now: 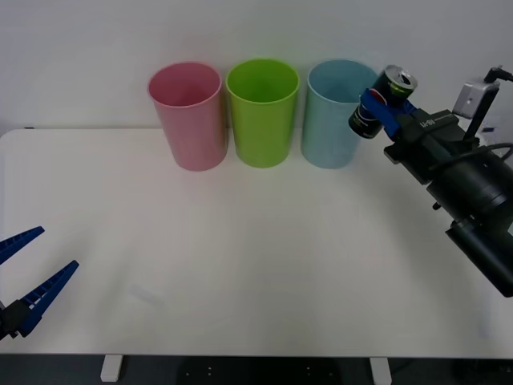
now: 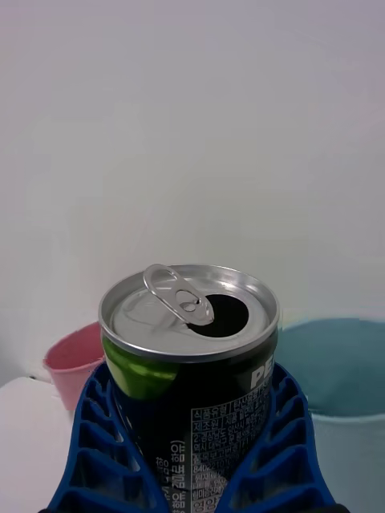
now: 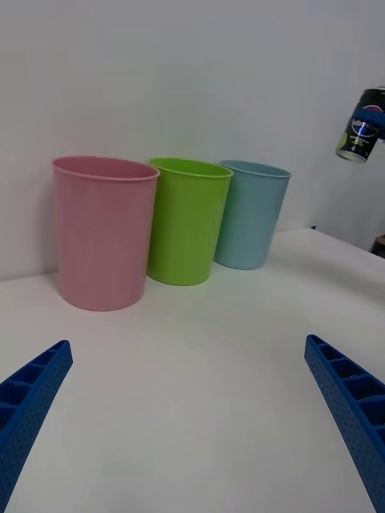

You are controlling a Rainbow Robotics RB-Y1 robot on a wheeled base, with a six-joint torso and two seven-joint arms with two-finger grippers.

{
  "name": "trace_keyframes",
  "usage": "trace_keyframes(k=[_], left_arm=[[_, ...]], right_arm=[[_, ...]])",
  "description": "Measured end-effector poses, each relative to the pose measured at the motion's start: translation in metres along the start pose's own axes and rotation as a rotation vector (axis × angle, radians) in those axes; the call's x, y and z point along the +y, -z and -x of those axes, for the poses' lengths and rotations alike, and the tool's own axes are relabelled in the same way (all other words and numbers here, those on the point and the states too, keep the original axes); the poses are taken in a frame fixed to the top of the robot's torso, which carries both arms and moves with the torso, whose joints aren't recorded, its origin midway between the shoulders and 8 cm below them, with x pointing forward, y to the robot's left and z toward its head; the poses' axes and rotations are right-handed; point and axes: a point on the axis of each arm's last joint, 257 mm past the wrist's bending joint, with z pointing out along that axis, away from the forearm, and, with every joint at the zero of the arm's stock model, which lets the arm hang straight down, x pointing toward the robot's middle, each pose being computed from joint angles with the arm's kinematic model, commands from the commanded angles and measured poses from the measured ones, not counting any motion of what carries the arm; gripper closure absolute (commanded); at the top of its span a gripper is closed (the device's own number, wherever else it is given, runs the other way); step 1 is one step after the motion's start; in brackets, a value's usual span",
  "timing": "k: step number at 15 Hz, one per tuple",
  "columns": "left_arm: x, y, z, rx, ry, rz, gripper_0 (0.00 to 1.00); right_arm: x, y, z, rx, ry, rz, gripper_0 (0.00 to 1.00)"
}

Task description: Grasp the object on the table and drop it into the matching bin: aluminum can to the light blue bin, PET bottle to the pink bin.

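A small dark aluminum can [image 1: 383,98] with a silver top is held up in the air by my right gripper [image 1: 383,107], which is shut on it. It hangs tilted at the right edge of the light blue bin [image 1: 335,112], above the level of the rim. In the right wrist view the can [image 2: 191,377] sits between the blue fingers [image 2: 96,449], with the light blue bin [image 2: 341,385] and the pink bin [image 2: 72,361] behind it. The pink bin [image 1: 188,115] stands at the left of the row. My left gripper [image 1: 24,277] rests open near the table's front left edge.
A lime green bin [image 1: 262,111] stands between the pink and light blue bins along the far side of the white table [image 1: 240,257]. The left wrist view shows the three bins [image 3: 188,216] in a row and the can [image 3: 362,127] high at the far right.
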Motion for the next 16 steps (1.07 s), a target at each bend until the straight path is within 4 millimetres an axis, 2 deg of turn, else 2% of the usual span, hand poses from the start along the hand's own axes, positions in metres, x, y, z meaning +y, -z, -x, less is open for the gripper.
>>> trace_keyframes(k=[4,8,13,16], left_arm=[[0.000,0.000,0.000,0.000,0.000,0.000,0.00],[0.000,0.000,0.000,0.000,0.000,0.000,0.00],[0.000,0.000,0.000,0.000,0.000,0.000,0.00],[0.000,0.000,0.000,0.000,0.000,0.000,0.00]], right_arm=[[-0.036,-0.033,0.014,0.001,0.073,-0.045,1.00],[-0.068,-0.067,0.018,0.024,0.107,-0.090,1.00],[-0.102,-0.108,0.013,0.058,0.105,-0.150,1.00],[-0.119,-0.131,0.003,0.086,0.103,-0.209,1.00]])
